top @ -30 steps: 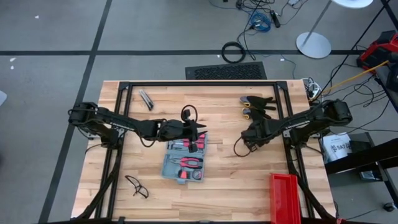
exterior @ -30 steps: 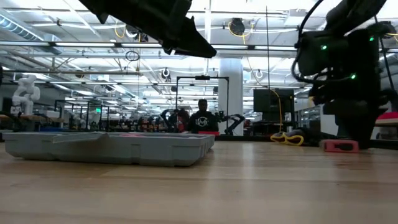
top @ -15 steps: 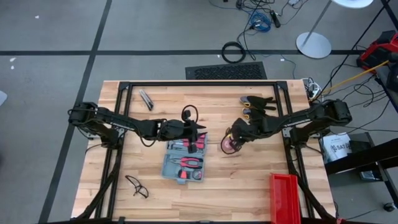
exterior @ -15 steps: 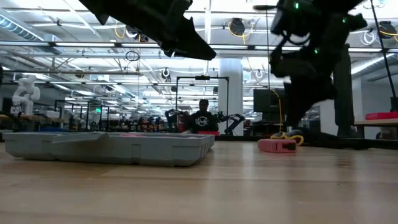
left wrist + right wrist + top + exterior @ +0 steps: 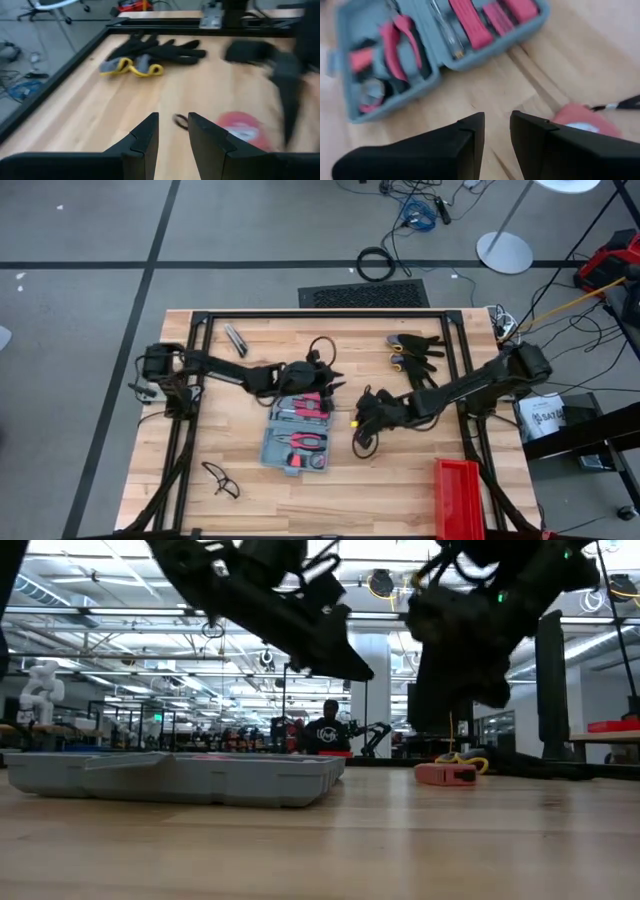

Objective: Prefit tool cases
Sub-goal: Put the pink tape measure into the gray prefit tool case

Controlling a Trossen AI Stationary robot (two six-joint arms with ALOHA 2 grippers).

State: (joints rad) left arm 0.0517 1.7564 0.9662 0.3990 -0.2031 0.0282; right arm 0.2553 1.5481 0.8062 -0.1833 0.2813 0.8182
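Observation:
The tool case lies open and flat on the wooden table, red-handled tools in its grey tray. My left gripper hangs above the case's far right corner, pointing toward the table's right, narrowly open with nothing between its fingers. My right gripper hovers just right of the case, tipped down, narrowly open and empty. A red round thing lies on the table under and beside my right gripper, clear of its fingers.
Black-and-yellow gloves lie at the far right. A red bin stands at the near right edge, glasses lie at the near left, and a small dark tool at the far left. Black frame rails border the table.
My right gripper has travelled toward the table's left, up to the case, and tipped up to point less steeply downward. The red round thing slid along the table toward the case, then stayed put. My left gripper has sunk and reached a little farther toward the table's right.

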